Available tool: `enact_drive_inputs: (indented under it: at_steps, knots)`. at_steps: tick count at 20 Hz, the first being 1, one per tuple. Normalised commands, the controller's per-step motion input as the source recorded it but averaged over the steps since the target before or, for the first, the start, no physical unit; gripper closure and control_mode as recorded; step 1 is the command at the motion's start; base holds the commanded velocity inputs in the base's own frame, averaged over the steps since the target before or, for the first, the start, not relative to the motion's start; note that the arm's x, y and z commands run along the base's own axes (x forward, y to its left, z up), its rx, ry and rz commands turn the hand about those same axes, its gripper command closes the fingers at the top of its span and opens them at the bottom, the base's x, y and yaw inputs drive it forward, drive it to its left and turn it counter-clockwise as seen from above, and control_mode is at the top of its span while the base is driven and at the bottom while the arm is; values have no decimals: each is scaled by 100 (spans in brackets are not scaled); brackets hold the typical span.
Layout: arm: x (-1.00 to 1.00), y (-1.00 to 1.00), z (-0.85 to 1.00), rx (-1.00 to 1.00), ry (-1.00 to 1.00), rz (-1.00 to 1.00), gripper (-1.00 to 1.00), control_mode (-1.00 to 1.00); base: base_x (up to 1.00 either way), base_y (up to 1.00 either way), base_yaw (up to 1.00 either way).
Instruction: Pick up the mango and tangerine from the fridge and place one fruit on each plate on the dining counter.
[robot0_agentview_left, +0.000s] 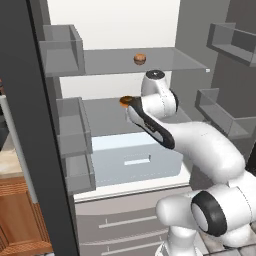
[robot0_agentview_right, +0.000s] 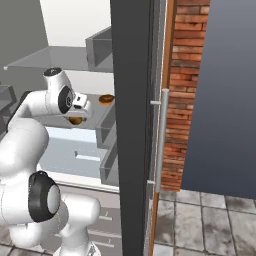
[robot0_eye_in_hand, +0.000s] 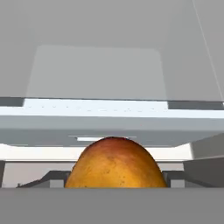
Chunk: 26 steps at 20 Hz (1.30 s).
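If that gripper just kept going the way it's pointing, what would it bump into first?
Probably the mango: it sits right at the gripper, seemingly between the fingers already. Beyond it, likely the white drawer in the fridge, though depth is hard to judge.

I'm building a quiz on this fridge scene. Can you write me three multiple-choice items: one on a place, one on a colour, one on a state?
1. Where is the bun-like item?
A. on the upper glass shelf
B. in the drawer
C. in a door bin

2. What colour is the wall beside the fridge?
A. plain white
B. red-brown brick
C. green tile

3. How do the fridge doors stand?
A. both shut
B. open
C. removed

Answers:
1. A: the bun-like item sits on the upper shelf.
2. B: the wall shows red-brown brick in the right base view.
3. B: the fridge shows its pale inside, and the arm reaches in, with the mango close at the gripper.
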Motion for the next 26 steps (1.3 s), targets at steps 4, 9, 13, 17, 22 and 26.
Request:
enact_drive_inputs:
  at_steps: [4, 9, 13, 17, 22, 26]
  knots:
    - [-75, 0, 63, 0, 2, 0, 100, -100, 0, 0, 0]
    - [-80, 0, 42, 0, 0, 7, 100, -100, 0, 0, 0]
    - [-74, 0, 37, 0, 0, 16, 100, -100, 0, 0, 0]
    - [-73, 0, 31, 0, 0, 15, 100, -100, 0, 0, 0]
    - [-82, 0, 12, 0, 0, 12, 100, -100, 0, 0, 0]
    - [-81, 0, 1, 0, 0, 11, 100, -100, 0, 0, 0]
